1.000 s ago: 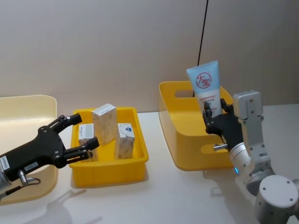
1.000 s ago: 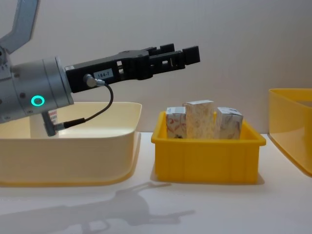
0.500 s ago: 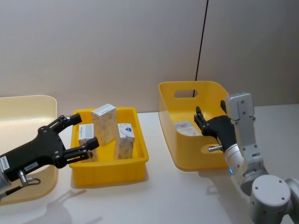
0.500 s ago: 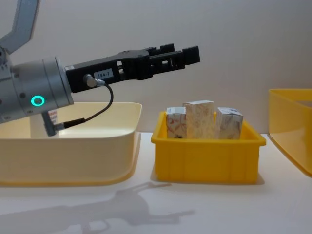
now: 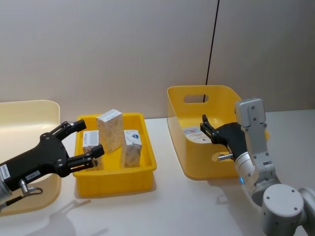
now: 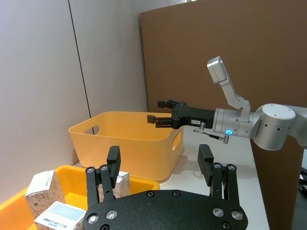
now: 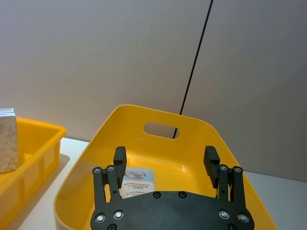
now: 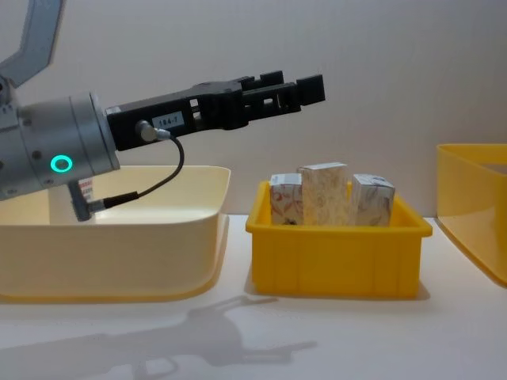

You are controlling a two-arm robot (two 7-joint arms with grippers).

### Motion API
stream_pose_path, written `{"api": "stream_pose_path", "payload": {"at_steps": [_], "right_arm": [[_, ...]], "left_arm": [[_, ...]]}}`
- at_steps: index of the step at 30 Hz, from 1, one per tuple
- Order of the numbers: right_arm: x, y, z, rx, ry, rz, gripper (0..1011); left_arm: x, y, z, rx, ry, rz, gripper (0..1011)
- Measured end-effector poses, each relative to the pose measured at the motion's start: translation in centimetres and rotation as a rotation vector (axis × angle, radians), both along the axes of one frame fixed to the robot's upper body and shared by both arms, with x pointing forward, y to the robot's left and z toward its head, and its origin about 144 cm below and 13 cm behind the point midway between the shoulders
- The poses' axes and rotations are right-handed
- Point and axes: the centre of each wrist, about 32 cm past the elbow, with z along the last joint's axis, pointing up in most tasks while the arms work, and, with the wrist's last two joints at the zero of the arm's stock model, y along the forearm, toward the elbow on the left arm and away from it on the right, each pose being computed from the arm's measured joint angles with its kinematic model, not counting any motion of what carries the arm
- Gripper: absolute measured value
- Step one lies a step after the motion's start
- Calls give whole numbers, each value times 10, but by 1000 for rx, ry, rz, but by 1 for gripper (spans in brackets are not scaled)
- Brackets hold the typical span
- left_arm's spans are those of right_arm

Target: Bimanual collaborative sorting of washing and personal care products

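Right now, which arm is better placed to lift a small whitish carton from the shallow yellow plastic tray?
Left: the left gripper, open, hovers above the whitish cartons; the right gripper hangs open over the deep yellow bin.

At left a wide bin (image 5: 24, 120), tray (image 5: 114, 173) just beside it — three cartons (image 5: 110, 130) inside, deep bin (image 5: 178, 137) at right — tube (image 5: 195, 134) lying in it, all on the surface (image 5: 172, 206)

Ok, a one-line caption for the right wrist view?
Open right gripper hovers over the deep yellow bin, a red-logo tube lying on its floor.
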Motion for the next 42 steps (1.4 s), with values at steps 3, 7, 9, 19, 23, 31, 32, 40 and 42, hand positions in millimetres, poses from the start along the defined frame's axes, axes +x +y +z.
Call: {"api": "stream_pose_path", "payload": {"at_steps": [3, 7, 9, 19, 23, 31, 32, 40, 42], "right_arm": [[0, 0, 0, 0, 1, 0, 1001], [0, 0, 0, 0, 2, -1, 1001], [0, 0, 0, 0, 2, -1, 1001], [1, 1, -1, 0, 3, -1, 1001], [-1, 2, -2, 2, 5, 7, 1001], [-17, 12, -8, 42, 17, 99, 1001], [-21, 15, -9, 54, 21, 123, 1001], [-42, 29, -17, 114, 40, 244, 1001], [-47, 32, -18, 128, 45, 268, 1001]], "left_arm": [[0, 0, 0, 0, 0, 0, 1003], [0, 0, 0, 0, 0, 0, 1003], [0, 0, 0, 0, 0, 0, 1003], [0, 0, 0, 0, 1, 1, 1003], [-1, 0, -1, 3, 3, 10, 1003], [-9, -4, -6, 27, 15, 78, 1003], [-11, -4, -7, 33, 17, 95, 1003], [-22, -8, -12, 63, 28, 182, 1003], [-25, -9, -14, 72, 31, 209, 1003]]}}
